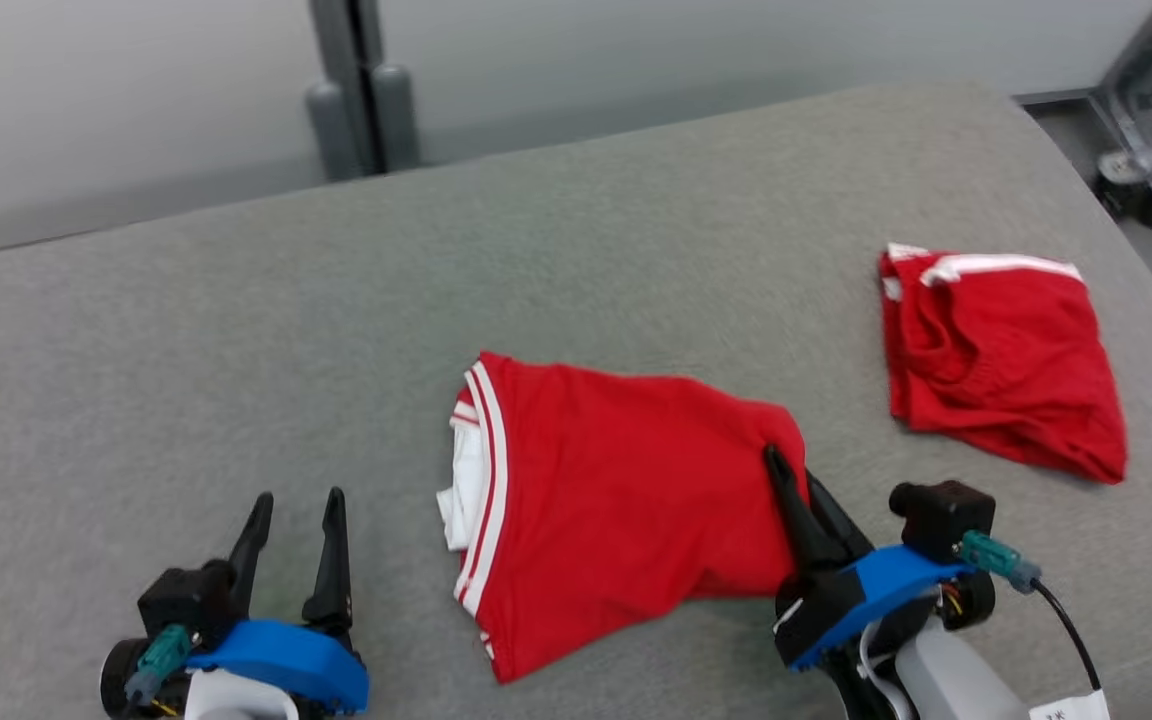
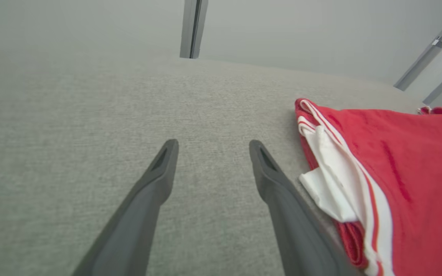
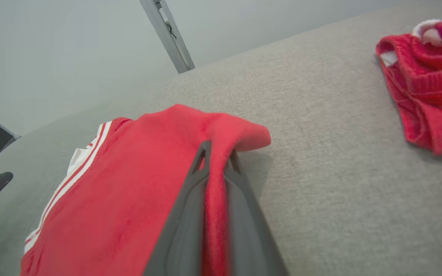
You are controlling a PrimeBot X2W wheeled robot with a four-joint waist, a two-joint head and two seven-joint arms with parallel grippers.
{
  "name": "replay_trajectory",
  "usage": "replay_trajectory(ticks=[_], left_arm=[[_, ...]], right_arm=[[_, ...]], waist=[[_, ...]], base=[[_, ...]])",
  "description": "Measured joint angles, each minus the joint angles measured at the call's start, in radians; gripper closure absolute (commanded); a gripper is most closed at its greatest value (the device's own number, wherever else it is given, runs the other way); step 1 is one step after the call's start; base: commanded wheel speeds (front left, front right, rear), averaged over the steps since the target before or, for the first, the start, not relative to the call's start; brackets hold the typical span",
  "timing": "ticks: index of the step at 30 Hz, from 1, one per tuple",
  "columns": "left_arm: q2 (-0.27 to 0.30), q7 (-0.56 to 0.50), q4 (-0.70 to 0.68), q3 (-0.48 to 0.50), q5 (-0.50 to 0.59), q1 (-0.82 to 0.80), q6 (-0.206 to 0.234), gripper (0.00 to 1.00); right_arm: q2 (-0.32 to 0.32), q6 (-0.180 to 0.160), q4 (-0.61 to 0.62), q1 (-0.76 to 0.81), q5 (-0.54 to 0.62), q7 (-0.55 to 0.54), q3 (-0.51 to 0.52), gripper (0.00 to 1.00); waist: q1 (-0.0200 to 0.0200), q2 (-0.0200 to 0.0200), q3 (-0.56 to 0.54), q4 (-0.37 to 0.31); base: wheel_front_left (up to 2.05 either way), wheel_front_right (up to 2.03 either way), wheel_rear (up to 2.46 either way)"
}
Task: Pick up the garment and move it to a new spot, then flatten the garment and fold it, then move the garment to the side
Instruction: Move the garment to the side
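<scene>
The red garment (image 1: 616, 490) lies roughly flat near the middle of the worktop's (image 1: 236, 350) front edge. The right gripper (image 1: 781, 470) has its fingers clamped on the garment's right edge. The left gripper (image 1: 298, 500) has its fingers apart, just beside the striped hem. Judgement: grasp made; transfer, flattening, folding and side placement outstanding. A second red garment (image 1: 996, 360) lies near the right edge.

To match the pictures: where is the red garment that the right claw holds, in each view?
Head view: held red garment at lower centre, right claw on its right edge.
Left wrist view: right edge, beside the left claw.
Right wrist view: lower left to centre.
Shared landmark: the other red garment, farther right.
</scene>
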State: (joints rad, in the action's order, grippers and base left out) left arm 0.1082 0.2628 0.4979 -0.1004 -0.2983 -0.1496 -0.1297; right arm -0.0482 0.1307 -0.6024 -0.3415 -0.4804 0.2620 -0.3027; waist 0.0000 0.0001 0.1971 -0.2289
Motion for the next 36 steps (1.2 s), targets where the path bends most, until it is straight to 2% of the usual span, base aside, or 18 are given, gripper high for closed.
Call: replay_trajectory(ticks=[7,12,15,20,25,30,36], left_arm=[[-0.002,0.000,-0.019,-0.017,0.008,0.001,0.000,0.00],[0.001,0.000,-0.028,-0.037,0.008,0.001,0.000,0.00],[0.013,0.000,-0.028,-0.047,0.001,0.002,0.000,0.00],[0.041,0.000,-0.025,-0.055,-0.010,0.000,0.000,0.00],[0.067,0.000,-0.025,-0.063,-0.029,-0.005,0.000,0.00],[0.077,0.000,-0.027,-0.074,-0.043,-0.018,0.000,0.00],[0.090,0.000,-0.029,-0.082,-0.054,-0.030,0.000,0.00]], right_arm=[[0.000,0.000,0.085,0.060,0.040,0.000,-0.007,1.00],[-0.002,0.000,0.103,0.056,0.144,0.000,0.047,1.00],[-0.001,0.000,0.095,0.000,0.251,-0.013,0.118,1.00],[-0.003,0.000,0.103,-0.104,0.453,-0.084,0.311,1.00],[-0.035,0.000,0.138,-0.174,0.580,-0.161,0.472,1.00],[-0.098,0.000,0.188,-0.191,0.712,-0.227,0.583,1.00],[-0.111,0.000,0.272,-0.188,0.832,-0.303,0.684,1.00]], waist=[[0.0000,0.0000,-0.007,-0.165],[0.0000,0.0000,-0.012,-0.206],[0.0000,0.0001,-0.003,-0.196],[0.0000,0.0000,0.009,-0.147],[0.0000,0.0001,0.028,-0.089],[0.0001,0.0001,0.048,-0.035],[0.0002,0.0001,0.073,0.010]], base=[[0.00,0.00,0.00],[0.00,0.00,0.00],[0.00,0.00,0.00],[0.00,0.00,0.00],[0.00,0.00,0.00],[0.00,0.00,0.00],[0.00,0.00,0.00]])
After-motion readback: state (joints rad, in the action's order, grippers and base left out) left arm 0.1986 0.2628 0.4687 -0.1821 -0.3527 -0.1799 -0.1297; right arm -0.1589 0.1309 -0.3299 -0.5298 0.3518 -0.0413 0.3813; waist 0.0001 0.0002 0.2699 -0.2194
